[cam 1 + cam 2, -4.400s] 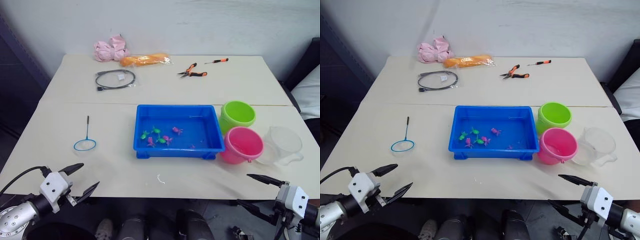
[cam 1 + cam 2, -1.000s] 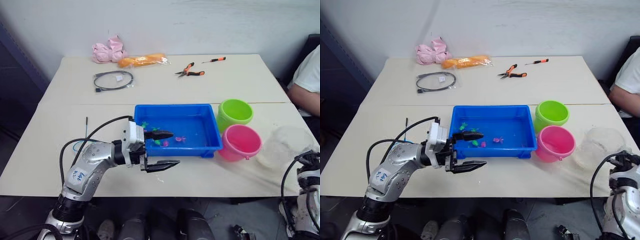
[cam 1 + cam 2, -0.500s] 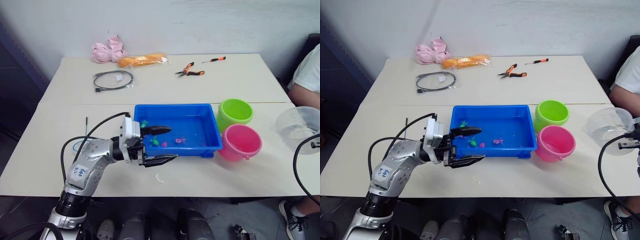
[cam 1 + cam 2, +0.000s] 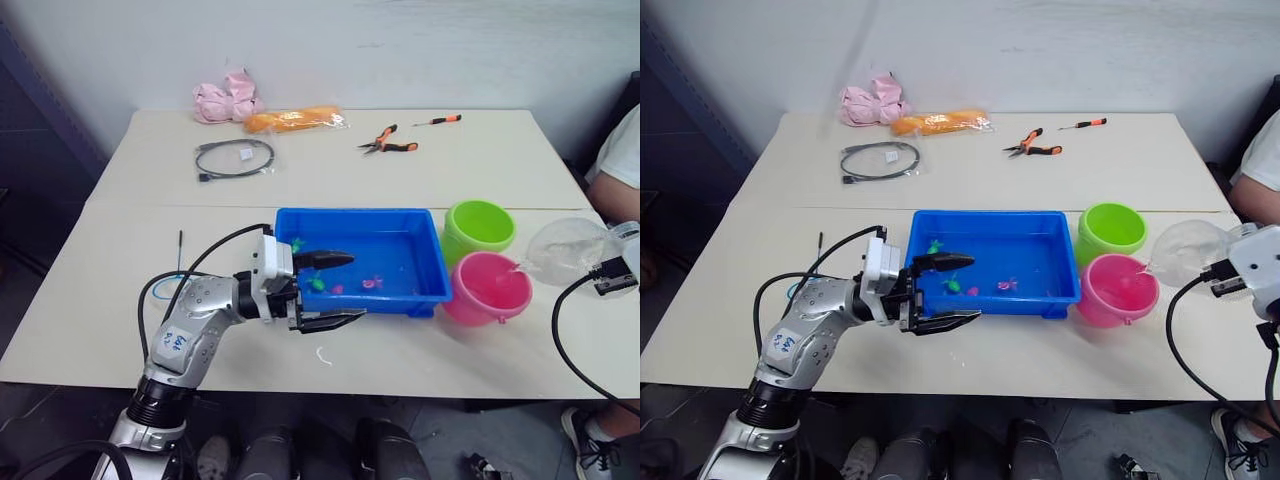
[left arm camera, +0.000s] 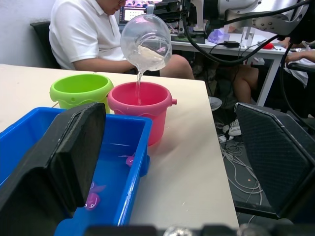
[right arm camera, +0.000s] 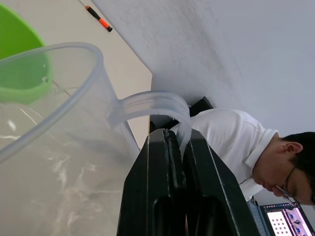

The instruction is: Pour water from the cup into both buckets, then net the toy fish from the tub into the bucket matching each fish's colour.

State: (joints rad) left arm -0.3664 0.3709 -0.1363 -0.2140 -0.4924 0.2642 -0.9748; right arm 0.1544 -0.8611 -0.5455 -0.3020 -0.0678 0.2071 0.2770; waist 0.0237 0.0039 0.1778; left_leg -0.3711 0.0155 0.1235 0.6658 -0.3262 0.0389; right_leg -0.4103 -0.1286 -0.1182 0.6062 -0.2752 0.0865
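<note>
The right tool (image 6: 170, 162) is pinching the handle of the clear cup (image 4: 1180, 250), tipping it so a thin stream of water is falling into the pink bucket (image 4: 1117, 290); the green bucket (image 4: 1111, 231) is sitting just behind it, both beside the blue tub (image 4: 992, 262) toward the desk's (image 4: 1070, 180) right edge; the left tool (image 4: 945, 292) is hanging wide open and empty at the tub's near left corner; small fish (image 4: 952, 285) are lying in the tub; the net (image 4: 178, 262) is resting toward the left edge.

A lab — pliers (image 4: 385, 145), cable coil (image 4: 234, 157), monitor (image 5: 131, 13)
</note>
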